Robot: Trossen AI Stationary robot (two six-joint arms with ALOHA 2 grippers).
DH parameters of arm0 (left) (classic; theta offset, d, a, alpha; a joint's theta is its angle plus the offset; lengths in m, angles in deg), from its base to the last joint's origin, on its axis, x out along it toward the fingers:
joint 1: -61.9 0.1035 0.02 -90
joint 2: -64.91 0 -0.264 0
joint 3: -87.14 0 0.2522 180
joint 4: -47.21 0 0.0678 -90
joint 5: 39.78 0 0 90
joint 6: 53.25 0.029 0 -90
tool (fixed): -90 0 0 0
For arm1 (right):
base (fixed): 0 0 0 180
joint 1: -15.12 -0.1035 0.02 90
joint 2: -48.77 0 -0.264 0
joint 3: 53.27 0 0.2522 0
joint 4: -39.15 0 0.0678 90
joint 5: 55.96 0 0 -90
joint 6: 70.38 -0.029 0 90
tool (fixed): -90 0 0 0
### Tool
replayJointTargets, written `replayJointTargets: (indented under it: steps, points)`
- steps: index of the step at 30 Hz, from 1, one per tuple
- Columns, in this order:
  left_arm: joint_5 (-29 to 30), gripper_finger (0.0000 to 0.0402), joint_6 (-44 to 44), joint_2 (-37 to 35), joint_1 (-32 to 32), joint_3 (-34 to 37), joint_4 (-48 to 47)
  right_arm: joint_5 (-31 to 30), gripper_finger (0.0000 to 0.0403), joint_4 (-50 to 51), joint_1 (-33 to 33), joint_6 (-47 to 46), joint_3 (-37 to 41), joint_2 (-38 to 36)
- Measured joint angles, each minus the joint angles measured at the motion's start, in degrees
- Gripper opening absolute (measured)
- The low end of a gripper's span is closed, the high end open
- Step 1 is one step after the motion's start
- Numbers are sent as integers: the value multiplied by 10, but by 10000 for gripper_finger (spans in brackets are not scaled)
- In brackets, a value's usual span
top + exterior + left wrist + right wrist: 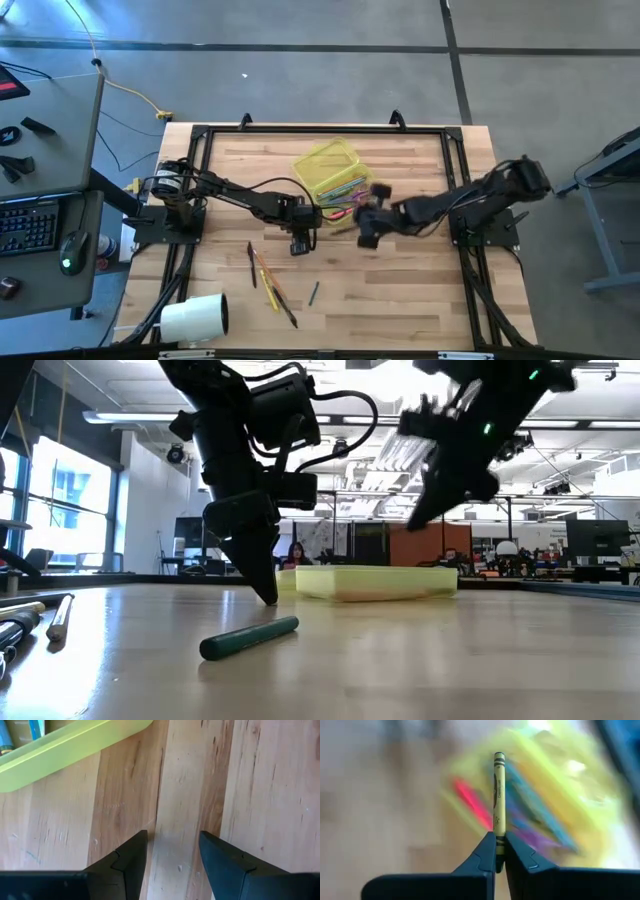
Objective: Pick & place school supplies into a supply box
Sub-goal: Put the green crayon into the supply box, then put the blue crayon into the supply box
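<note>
Clamping a yellow crayon (499,795) by its lower end, the right gripper (499,851) has its jaws pressed nearly together around the thin stick, which stands straight out beyond the fingertips with its flat tip farthest from the wrist. Seen from above, that right gripper (368,218) hangs over the wooden desk (420,290) just beside the near edge of the supply box (330,170), a translucent yellow-green case lying open in the desk's far middle with several coloured supplies already inside its lower half. Behind the crayon the right wrist view shows a blur of yellow-green, pink, blue and purple, too smeared to tell apart. The left gripper (300,240) sits just beside the box's left near corner, pointing down at the desk; its jaws stand wide apart and hold nothing, with bare wood planks between the two dark fingers (127,862) and a corner of the box's rim (65,745) showing beyond them. From table height its tip (262,585) reaches right down to the desk surface, while the right arm is raised above the box (375,582). More supplies lie loose on the near part of the desk: a green marker (250,638) on its own, which from above is a short dark stick (313,292), and a cluster of pencils and pens (268,282) to its left, some black, some yellow and orange, crossing one another. A big white roll (195,318) lies at the near left corner.
</note>
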Motion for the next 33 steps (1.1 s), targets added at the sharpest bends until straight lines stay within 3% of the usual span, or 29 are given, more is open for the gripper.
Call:
replayJointTargets:
  steps: [3,11,15,25,33]
  points:
    - [0,214,0,0,0,0,0,7,3,22,51,40,2,4]
    - [-14,214,0,-1,0,0,-15,148,15,-35,144,190,2,69]
    - [-52,214,0,-2,2,-1,-21,122,31,-51,150,178,2,95]
    - [-41,214,1,-1,0,-7,-27,45,102,-87,124,206,-3,97]
    - [-40,214,-22,0,-1,-7,-23,81,117,-54,78,267,-77,96]
